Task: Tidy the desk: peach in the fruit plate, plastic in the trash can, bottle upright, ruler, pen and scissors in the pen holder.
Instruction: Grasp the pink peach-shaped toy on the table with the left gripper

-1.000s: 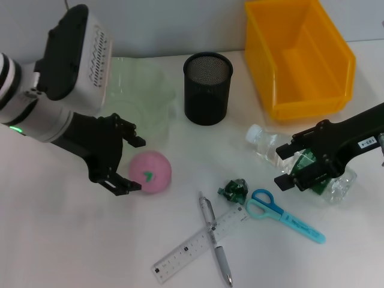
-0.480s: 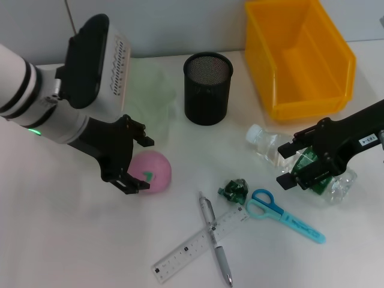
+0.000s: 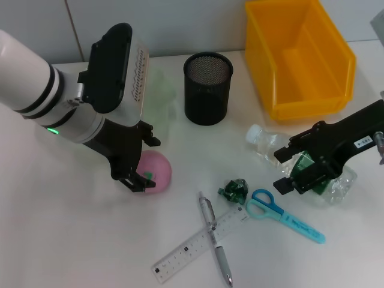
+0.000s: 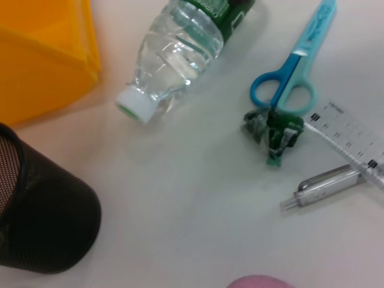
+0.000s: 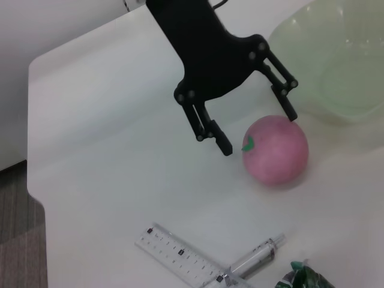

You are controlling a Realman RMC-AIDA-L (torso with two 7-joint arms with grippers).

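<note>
The pink peach (image 3: 158, 170) lies on the white desk (image 3: 72, 240). My left gripper (image 3: 145, 162) is open, with the peach just beyond its fingertips; the right wrist view shows the left gripper (image 5: 258, 131) beside the peach (image 5: 277, 151). The clear bottle (image 3: 264, 145) lies on its side. My right gripper (image 3: 287, 169) is open and hovers well above it. Crumpled green plastic (image 3: 234, 189), blue scissors (image 3: 283, 214), the ruler (image 3: 192, 246) and the pen (image 3: 215, 237) lie at the front. The fruit plate (image 3: 161, 91) is mostly hidden behind my left arm.
The black mesh pen holder (image 3: 207, 88) stands at the back centre. To its right is the yellow trash can (image 3: 297, 54). The pen crosses over the ruler. In the left wrist view the bottle (image 4: 180, 42), scissors (image 4: 294, 78) and plastic (image 4: 273, 129) lie close together.
My left arm has swung right, bringing its open fingers closer to the peach. It now covers more of the plate. The right gripper has barely moved.
</note>
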